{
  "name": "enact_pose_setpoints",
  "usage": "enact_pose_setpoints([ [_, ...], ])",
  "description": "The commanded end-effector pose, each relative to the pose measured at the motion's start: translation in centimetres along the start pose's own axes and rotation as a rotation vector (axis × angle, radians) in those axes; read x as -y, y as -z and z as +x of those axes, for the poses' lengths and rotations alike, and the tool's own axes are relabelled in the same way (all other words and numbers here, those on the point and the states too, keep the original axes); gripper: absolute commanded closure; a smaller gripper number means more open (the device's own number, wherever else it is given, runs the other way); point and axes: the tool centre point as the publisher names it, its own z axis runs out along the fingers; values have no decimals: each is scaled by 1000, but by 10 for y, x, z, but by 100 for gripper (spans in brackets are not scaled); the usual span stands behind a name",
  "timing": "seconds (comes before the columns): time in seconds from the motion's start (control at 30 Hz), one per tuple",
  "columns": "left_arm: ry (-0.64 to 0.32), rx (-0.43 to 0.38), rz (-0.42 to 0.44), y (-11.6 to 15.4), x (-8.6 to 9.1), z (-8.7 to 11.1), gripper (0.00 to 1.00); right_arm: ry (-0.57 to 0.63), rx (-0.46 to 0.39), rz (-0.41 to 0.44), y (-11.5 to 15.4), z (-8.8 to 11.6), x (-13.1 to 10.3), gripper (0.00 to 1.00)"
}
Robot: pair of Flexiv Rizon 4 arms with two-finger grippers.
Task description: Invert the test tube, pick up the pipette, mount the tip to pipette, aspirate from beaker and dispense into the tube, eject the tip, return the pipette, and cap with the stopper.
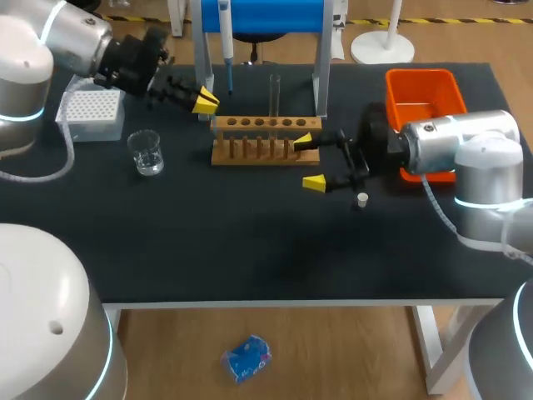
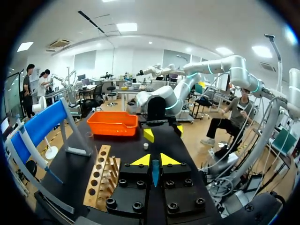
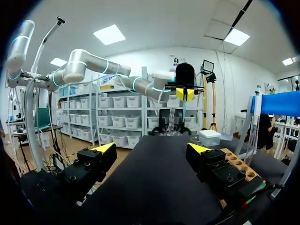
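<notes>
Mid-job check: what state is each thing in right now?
left gripper: shut on thin teal piece
right gripper: open, empty
test tube: upright in rack
pipette: hanging on stand
stopper: loose on table
beaker: upright, contents unclear

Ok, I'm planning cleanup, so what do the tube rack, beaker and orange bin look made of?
Tube rack: light wood, matte, brown with drilled holes. Beaker: transparent, glass or clear plastic, cannot tell which. Orange bin: probably moulded plastic, uniform bright colour, smooth walls.
</notes>
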Motion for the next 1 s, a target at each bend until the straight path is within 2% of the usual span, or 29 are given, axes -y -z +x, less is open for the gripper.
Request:
enact_pose_setpoints([
  [0.03, 7, 9, -17, -18, 6, 8, 100, 3, 21, 3, -4, -1, -2, 0],
  [0.3, -7, 11, -37, -46, 11, 24, 100, 7, 23, -21, -13, -6, -5, 0],
  [0.37, -21, 42, -42, -51, 10, 23, 100, 10, 25, -16, -14, -6, -5, 0],
  [1.0, -16, 57, -40, -58, 13, 18, 100, 10, 25, -16, -14, -6, -5, 0],
])
